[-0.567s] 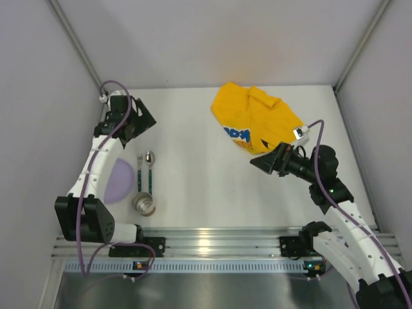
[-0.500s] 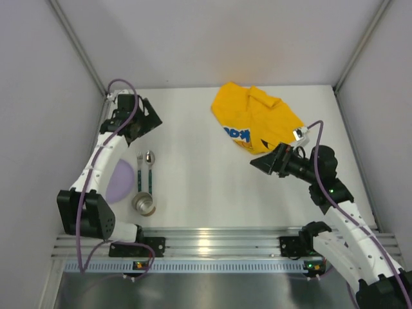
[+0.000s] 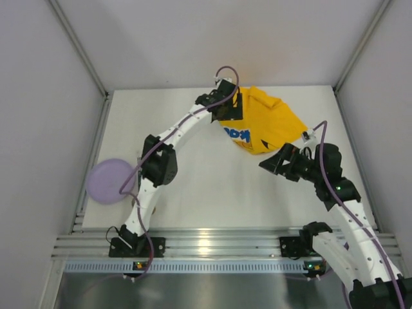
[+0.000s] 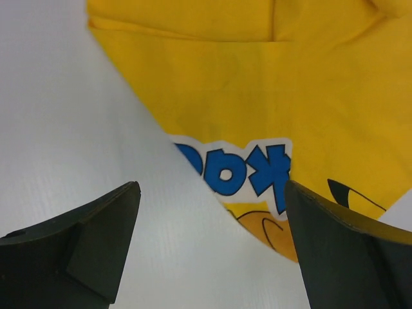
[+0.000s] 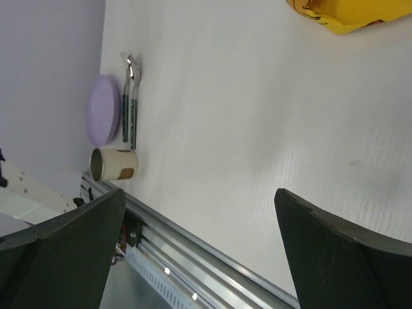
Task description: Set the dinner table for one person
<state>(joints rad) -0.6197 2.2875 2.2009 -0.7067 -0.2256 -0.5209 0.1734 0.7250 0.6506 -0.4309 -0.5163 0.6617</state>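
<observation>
The dinner table (image 3: pixel 206 193) is a plain white top. My left gripper (image 3: pixel 230 111) reaches far back and hangs open over the left edge of a crumpled yellow cloth mat (image 3: pixel 264 122). In the left wrist view its fingers (image 4: pixel 116 219) frame the mat's blue lettering (image 4: pixel 238 168), and the gripper (image 4: pixel 211 212) holds nothing. My right gripper (image 3: pixel 269 165) hovers open and empty just in front of the mat, above bare table (image 5: pixel 257 129); it also shows in its own wrist view (image 5: pixel 199 212).
A lilac plate (image 3: pixel 108 181) lies at the table's left edge. In the right wrist view the plate (image 5: pixel 103 119) has a fork and spoon (image 5: pixel 131 96) beside it and a paper cup (image 5: pixel 113 165) standing upright near the front rail (image 5: pixel 212 257).
My left arm has swung from the far left corner across to the yellow mat at the back, uncovering the plate. The right gripper has shifted slightly to the right.
</observation>
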